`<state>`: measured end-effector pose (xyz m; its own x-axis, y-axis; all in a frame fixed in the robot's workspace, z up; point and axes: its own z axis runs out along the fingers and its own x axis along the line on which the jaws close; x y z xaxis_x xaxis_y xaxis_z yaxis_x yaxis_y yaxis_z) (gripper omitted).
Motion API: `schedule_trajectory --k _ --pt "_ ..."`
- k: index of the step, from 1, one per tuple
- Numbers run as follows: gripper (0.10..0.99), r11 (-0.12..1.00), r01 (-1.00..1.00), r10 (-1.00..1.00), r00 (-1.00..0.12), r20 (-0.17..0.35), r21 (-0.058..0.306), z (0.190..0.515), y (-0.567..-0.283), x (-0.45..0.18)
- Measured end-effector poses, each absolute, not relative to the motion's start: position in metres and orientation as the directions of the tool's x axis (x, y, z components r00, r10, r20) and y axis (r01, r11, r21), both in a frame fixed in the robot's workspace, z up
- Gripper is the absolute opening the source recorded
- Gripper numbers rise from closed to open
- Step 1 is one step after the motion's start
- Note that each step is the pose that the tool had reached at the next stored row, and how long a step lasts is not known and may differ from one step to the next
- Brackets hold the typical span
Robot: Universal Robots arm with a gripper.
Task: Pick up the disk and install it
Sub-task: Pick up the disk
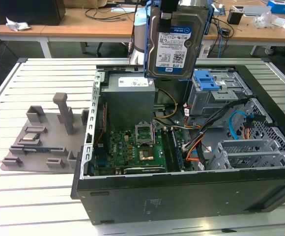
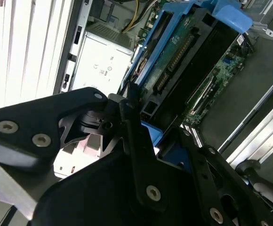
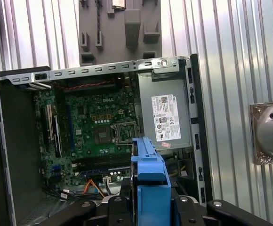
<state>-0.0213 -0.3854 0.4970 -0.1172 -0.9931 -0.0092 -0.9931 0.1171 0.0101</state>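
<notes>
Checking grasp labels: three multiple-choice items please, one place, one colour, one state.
1. Where is the disk? A) above the open case B) inside the drive bay C) on the table
2. Its side rails are: A) red B) blue C) yellow
3. The pincer is: A) open B) shut on the disk C) shut on a cable
A: it hangs over the case in the exterior view. B: blue strips flank it. B: its blue edge sits clamped in the first wrist view.
</notes>
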Motion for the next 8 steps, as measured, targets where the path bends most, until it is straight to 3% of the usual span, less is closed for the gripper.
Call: schedule_trajectory --k 8 --pt "0.369 0.117 -0.993 -0.993 -0.117 -0.009 0.01 0.497 -0.396 -0.0212"
